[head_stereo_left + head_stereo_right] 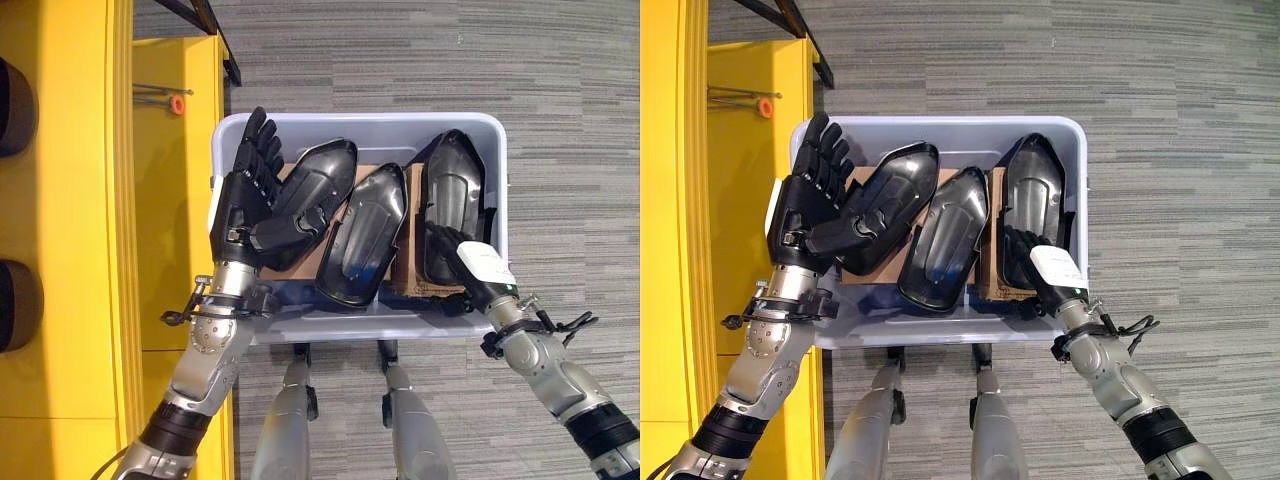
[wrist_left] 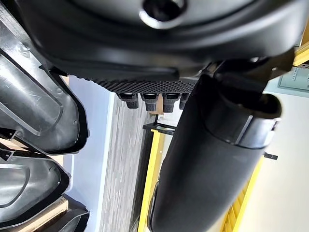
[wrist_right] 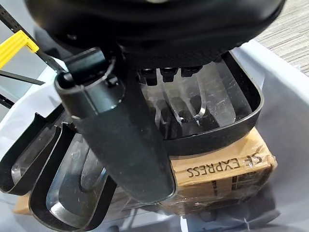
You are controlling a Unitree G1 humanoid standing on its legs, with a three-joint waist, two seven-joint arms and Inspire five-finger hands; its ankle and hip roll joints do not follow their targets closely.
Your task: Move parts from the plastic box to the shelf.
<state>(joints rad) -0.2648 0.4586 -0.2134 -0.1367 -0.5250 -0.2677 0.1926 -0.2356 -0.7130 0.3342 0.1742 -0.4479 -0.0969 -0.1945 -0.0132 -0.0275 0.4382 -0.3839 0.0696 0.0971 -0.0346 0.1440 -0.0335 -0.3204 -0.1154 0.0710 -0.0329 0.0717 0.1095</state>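
Left arm comes in from near left, forearm rising steeply. Left hand (image 1: 248, 190) upright, palm facing right, fingers (image 1: 258, 140) straight and pointing far, thumb (image 1: 290, 233) stuck out to the right; hand spread, gripping nothing. Right arm enters from near right, angled far-left. Right hand (image 1: 462, 258) reaches forward and down, white cover on its back; fingers stretched roughly straight, thumb (image 3: 128, 140) extended alongside, nothing clasped.
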